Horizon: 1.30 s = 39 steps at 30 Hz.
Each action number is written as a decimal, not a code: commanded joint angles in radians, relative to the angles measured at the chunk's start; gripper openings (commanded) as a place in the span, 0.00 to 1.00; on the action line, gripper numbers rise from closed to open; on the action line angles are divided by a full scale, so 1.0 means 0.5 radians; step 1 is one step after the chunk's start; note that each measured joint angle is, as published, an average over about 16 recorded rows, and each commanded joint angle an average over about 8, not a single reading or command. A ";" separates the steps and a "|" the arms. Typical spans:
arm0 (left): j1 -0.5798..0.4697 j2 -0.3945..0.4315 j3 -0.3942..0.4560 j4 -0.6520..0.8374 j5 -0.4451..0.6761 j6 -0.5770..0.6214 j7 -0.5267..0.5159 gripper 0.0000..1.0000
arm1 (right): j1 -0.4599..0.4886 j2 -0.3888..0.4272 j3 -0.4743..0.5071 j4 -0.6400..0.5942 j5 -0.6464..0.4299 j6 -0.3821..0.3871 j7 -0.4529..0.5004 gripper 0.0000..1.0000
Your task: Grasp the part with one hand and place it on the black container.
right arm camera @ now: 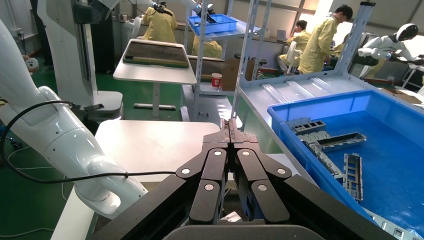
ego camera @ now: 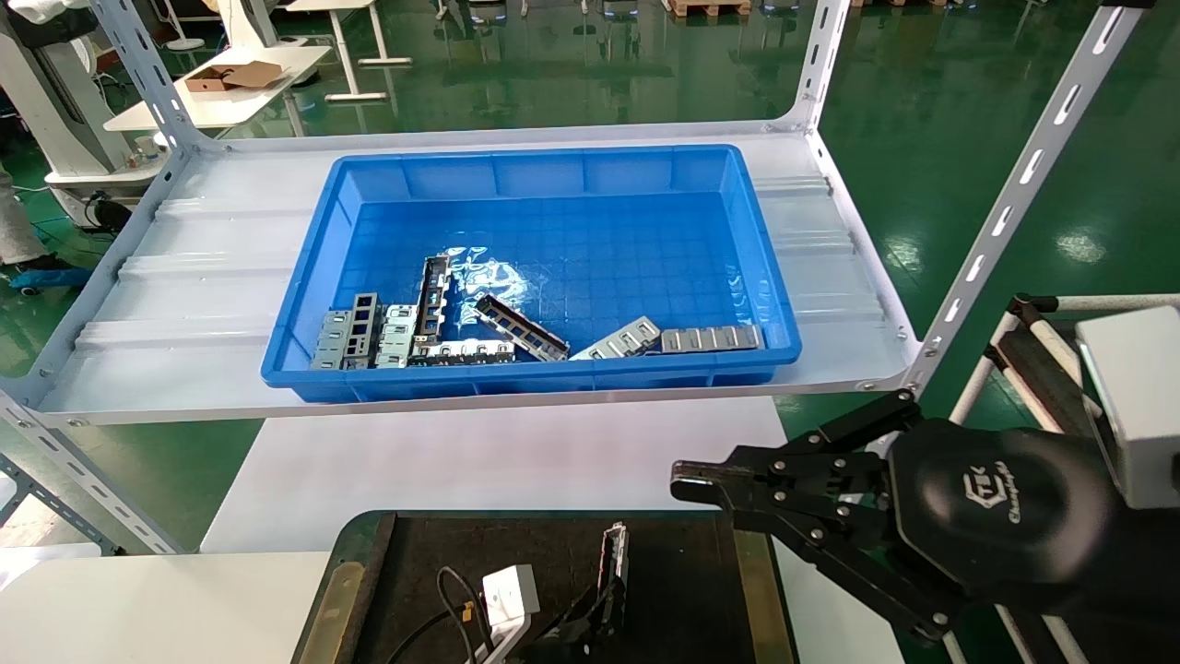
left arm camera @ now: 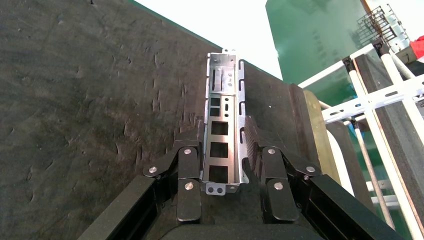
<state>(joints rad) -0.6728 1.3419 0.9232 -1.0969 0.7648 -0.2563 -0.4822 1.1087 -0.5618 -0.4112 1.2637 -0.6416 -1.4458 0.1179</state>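
Left wrist view shows my left gripper (left arm camera: 223, 155) pinching the part (left arm camera: 223, 135) by its side walls, the long axis running straight out from the gripper over the container (left arm camera: 90, 100). On the head view it sits toward the container's right strip. The right gripper (ego camera: 687, 484), pressed together, idles off the right edge.

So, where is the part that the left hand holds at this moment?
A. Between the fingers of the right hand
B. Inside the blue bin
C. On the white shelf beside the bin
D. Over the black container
D: the left hand grips the part by its side walls over the black container; the right hand is shut and holds nothing.
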 commanded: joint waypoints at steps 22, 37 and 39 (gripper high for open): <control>-0.035 -0.014 0.093 -0.045 0.030 -0.045 -0.099 1.00 | 0.000 0.000 0.000 0.000 0.000 0.000 0.000 1.00; -0.109 -0.215 0.058 -0.144 0.215 0.249 -0.054 1.00 | 0.000 0.000 0.000 0.000 0.000 0.000 0.000 1.00; -0.123 -0.268 0.040 -0.168 0.232 0.341 -0.052 1.00 | 0.000 0.000 0.000 0.000 0.000 0.000 0.000 1.00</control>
<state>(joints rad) -0.7336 1.2043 0.9406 -1.1824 0.8759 -0.0742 -0.5071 1.1088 -0.5618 -0.4114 1.2637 -0.6415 -1.4457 0.1179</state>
